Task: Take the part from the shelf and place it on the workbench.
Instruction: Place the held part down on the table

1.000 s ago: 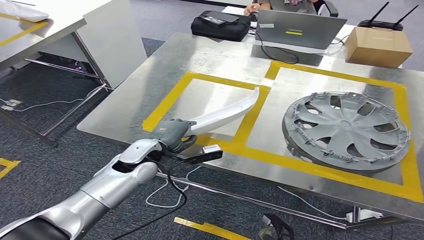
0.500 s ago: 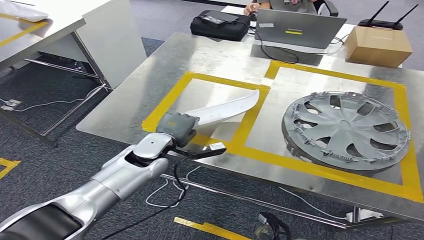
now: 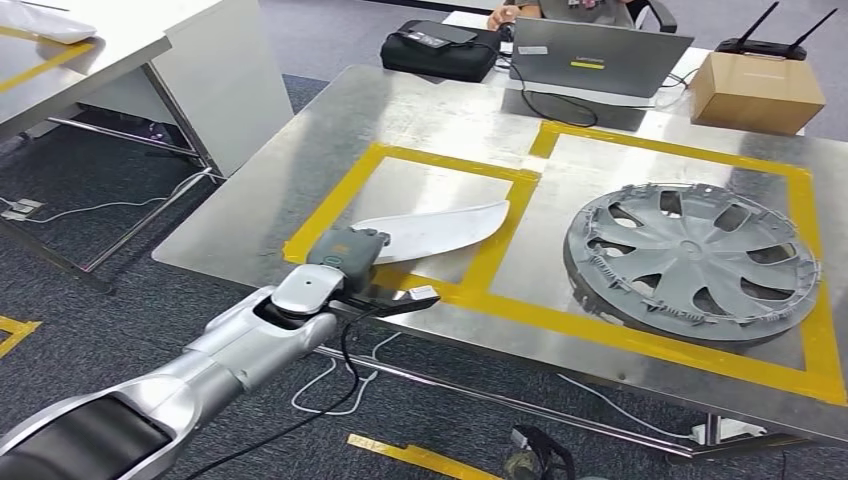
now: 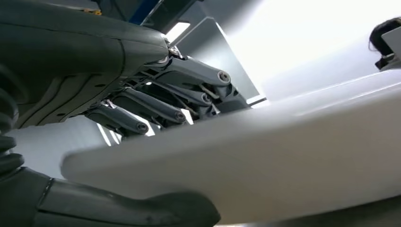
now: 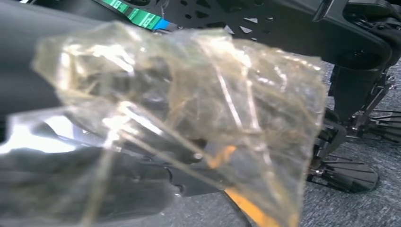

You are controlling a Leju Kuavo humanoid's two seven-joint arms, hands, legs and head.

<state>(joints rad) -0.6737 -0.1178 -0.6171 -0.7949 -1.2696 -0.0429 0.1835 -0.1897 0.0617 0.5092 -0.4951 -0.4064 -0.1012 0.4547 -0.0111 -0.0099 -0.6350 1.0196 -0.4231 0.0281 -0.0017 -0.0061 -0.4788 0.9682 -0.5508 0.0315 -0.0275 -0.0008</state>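
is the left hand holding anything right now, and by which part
Yes: the left hand grips the long curved white plastic part by its near end, thumb under it and fingers over it.

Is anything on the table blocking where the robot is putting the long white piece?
Nothing visible does. The left hand holds the white part over the bare left yellow-taped square of the workbench. The grey wheel cover lies apart in the neighbouring square.

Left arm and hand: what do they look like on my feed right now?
The left arm has glossy silver shells with dark gaps at the joints. A black cable loops beneath it. The left hand has a grey cover, a thick grey thumb and darker metal-linked fingers.
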